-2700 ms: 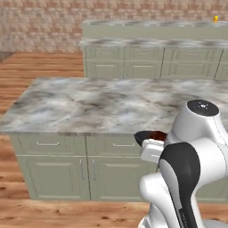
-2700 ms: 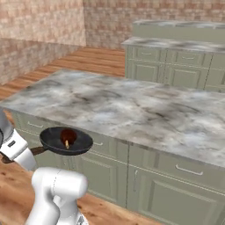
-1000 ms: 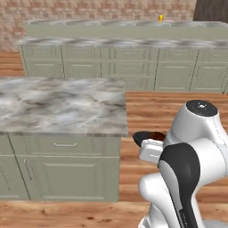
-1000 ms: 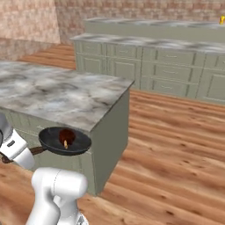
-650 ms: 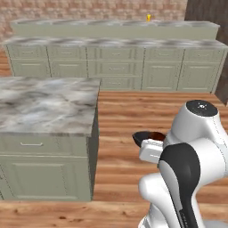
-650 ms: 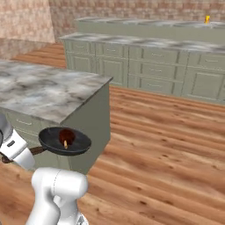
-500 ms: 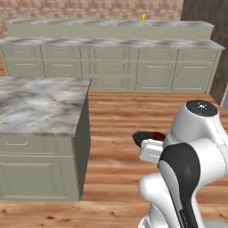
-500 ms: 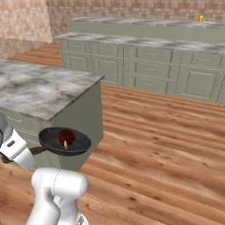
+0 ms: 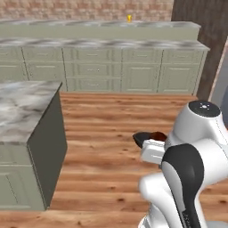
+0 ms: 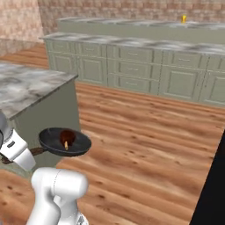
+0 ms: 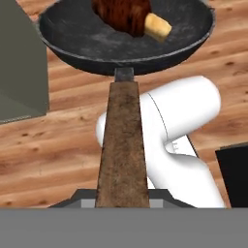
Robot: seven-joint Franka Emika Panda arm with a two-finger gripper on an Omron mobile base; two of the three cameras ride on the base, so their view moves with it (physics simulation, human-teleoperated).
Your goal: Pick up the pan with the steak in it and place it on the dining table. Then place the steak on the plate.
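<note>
You have the pan [image 10: 64, 141] carried in the air above the wooden floor [image 10: 145, 140], level and clear of every surface; the gripper [image 11: 123, 196] is closed tight on the near end of the brown wooden handle [image 11: 122, 140], as the hand view shows, with the handle running straight from the fingers to the black bowl. In the right base view the pan hangs just in front of the white arm, beside the dark end wall of the marble-topped island [image 10: 30, 85], without touching it. The steak [image 10: 67, 136] lies inside the pan, near its middle; in the hand view its paler patch faces right, toward the rim. In the left base view you see only the front edge of the pan, with a little of the steak showing, past the arm's white shoulder. Ahead of you, across the open floor, a long run of olive-beige cabinets [image 9: 95, 67] with a marbled top stands against the brick wall [image 9: 84, 9]; a small yellow cup [image 9: 129, 18] sits on the higher ledge behind it, well apart from the pan.
</note>
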